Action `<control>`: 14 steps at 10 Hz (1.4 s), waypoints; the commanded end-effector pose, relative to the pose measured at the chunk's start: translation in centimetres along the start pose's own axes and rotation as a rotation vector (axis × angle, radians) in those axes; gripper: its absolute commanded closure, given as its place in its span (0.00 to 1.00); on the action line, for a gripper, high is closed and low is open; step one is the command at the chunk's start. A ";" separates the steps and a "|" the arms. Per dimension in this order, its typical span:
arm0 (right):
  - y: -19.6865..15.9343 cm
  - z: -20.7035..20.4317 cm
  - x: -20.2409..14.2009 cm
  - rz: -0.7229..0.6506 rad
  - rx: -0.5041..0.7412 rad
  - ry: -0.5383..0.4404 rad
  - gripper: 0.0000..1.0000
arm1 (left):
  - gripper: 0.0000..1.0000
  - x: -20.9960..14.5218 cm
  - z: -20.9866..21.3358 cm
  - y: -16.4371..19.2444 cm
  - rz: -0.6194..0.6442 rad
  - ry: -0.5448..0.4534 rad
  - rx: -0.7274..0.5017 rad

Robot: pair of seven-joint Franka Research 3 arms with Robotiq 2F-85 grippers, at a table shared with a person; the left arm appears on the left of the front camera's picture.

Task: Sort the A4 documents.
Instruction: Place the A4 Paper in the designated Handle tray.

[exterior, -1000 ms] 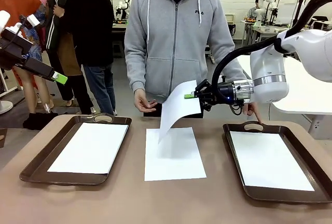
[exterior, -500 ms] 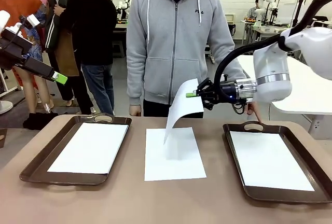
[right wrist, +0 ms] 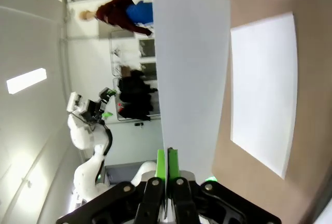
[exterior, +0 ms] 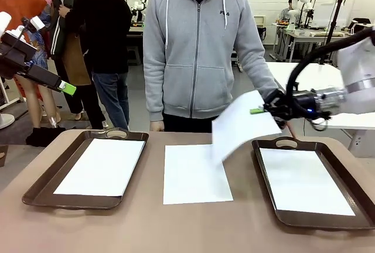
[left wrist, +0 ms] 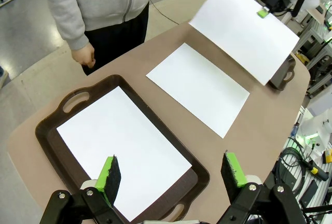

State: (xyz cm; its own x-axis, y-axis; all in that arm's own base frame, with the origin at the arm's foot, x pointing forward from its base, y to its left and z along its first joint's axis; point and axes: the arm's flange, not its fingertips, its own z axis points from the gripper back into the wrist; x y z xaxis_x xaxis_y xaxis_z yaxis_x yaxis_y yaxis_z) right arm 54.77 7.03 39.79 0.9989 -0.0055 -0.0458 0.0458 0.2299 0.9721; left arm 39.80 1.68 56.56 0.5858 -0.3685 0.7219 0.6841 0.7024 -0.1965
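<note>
My right gripper (exterior: 256,110) is shut on the top edge of one A4 document (exterior: 239,125), which hangs tilted in the air between the table's middle and the right tray (exterior: 285,143). The right wrist view shows the green pads (right wrist: 161,163) pinching that sheet (right wrist: 192,68). Another A4 document (exterior: 196,174) lies flat on the middle of the table. The left tray (exterior: 41,185) and the right tray each hold a white sheet (exterior: 102,165) (exterior: 304,180). My left gripper (exterior: 65,88) is raised at the far left, open and empty; its fingers (left wrist: 110,175) stand wide above the left tray (left wrist: 52,143).
A person in a grey hoodie (exterior: 196,48) stands at the far side of the table, one hand (exterior: 156,126) at its edge. Other people stand behind at the left. The brown table's front strip (exterior: 176,229) is bare.
My right gripper has swung to the right with the sheet, from above the middle sheet to near the right tray's left rim. The left arm has not moved.
</note>
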 end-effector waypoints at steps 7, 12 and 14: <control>-7.7 11.6 -4.3 0.074 0.111 0.160 0.99 | 0.00 0.0 -0.1 -0.1 -0.002 0.004 0.004; -14.6 12.8 -4.5 0.115 0.073 0.063 0.99 | 0.00 0.0 -0.1 -0.1 -0.002 0.004 0.004; -15.1 13.1 -4.9 0.098 -0.015 0.042 0.99 | 0.00 0.0 -0.1 -0.1 -0.002 0.004 0.004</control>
State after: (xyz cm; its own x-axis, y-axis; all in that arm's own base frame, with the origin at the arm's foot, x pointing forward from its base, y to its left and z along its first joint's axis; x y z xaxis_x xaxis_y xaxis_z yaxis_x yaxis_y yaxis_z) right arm 49.97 -9.34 27.99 0.9978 0.0589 0.0307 -0.0409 0.1815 0.9825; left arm 39.80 1.68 56.56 0.5857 -0.3686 0.7219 0.6842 0.7023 -0.1965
